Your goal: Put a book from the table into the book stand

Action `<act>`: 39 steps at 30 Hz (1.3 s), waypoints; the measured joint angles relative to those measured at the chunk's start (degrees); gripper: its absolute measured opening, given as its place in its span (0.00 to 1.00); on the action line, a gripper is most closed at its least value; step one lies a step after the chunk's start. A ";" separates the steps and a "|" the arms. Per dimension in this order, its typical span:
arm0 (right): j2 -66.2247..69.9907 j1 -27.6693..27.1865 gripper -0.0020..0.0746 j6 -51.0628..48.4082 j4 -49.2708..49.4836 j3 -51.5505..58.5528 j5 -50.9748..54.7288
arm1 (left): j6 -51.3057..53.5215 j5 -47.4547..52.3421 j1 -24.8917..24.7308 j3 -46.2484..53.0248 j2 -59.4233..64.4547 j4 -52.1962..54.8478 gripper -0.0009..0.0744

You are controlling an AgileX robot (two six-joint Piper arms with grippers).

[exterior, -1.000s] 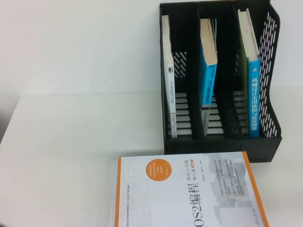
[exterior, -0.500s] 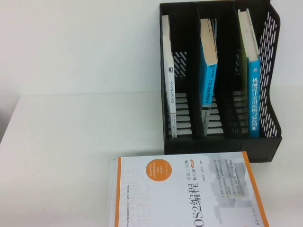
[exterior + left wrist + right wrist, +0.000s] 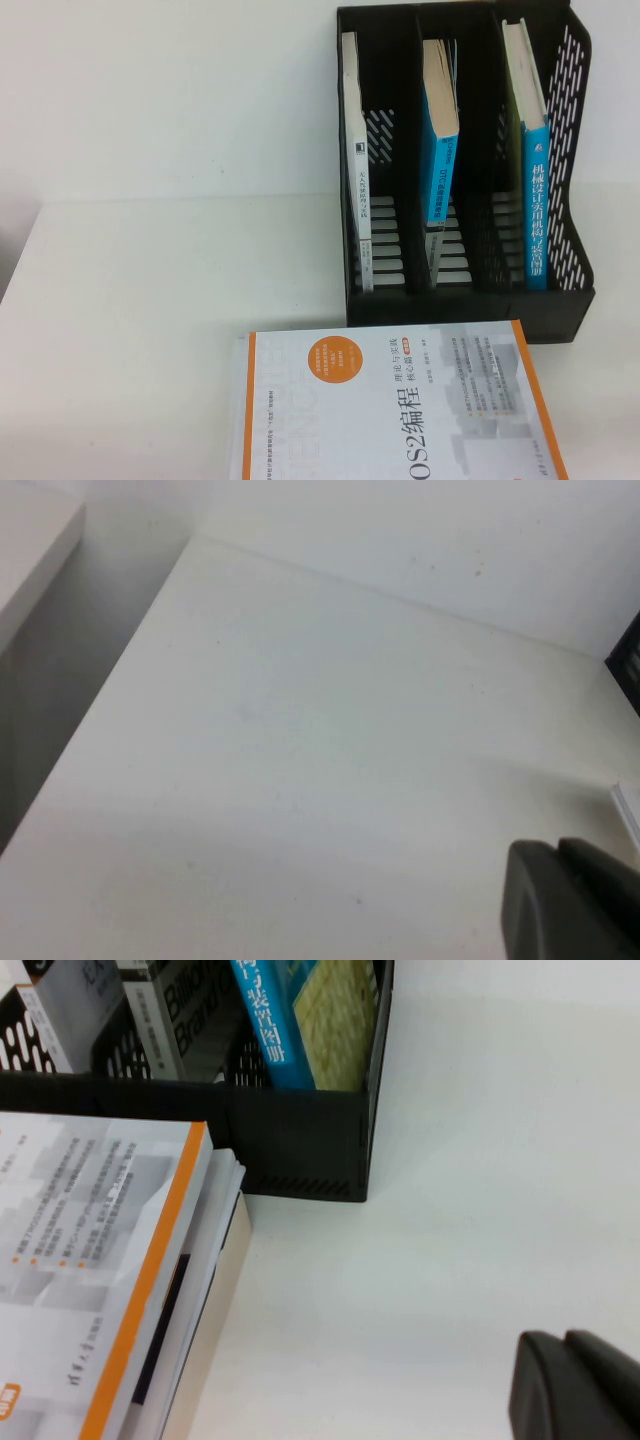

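Standing upright in the rightmost slot of the black book stand, far side of the white table: large pale yellow-green book, blue spine outward. Smaller blue-spined book in the middle slot, white book in the left. Lying flat in front: white book with orange edges.

Left wrist: left gripper clenched, holding nothing, over bare tabletop.

Right wrist: right gripper near the stand's corner, beside stacked books; jaws closed, holding nothing.
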 joint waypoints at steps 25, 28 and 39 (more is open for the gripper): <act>0.00 0.00 0.02 0.11 0.00 0.00 0.00 | 16.34 1.99 -0.97 -0.21 0.00 0.87 0.01; 0.00 0.00 0.02 0.11 0.00 0.00 0.00 | 16.34 2.13 -0.97 -0.21 0.00 1.40 0.01; 0.00 0.00 0.02 0.11 0.00 0.00 0.00 | 17.34 2.26 -0.97 -0.31 0.00 1.63 0.01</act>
